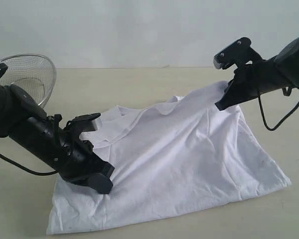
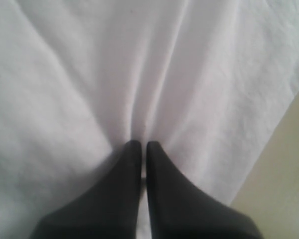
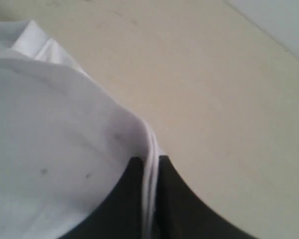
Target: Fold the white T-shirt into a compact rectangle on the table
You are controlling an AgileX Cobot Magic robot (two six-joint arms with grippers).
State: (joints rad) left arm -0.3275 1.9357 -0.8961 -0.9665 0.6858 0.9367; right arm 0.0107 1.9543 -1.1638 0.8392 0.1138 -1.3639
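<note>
Right end effector pinches edge of soft white cotton T-shirt; I see left end effector pinching cloth.

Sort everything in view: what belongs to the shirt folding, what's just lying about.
Job: white T-shirt, table, left tool and right tool, both shut on the shirt.
Lying about: wire-mesh basket, untouched.

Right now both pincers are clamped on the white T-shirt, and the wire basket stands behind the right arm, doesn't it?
Not quite. The wire basket stands behind the left arm, as the exterior view shows. The rest holds: the left pincer and the right pincer are both clamped on the white T-shirt.
</note>
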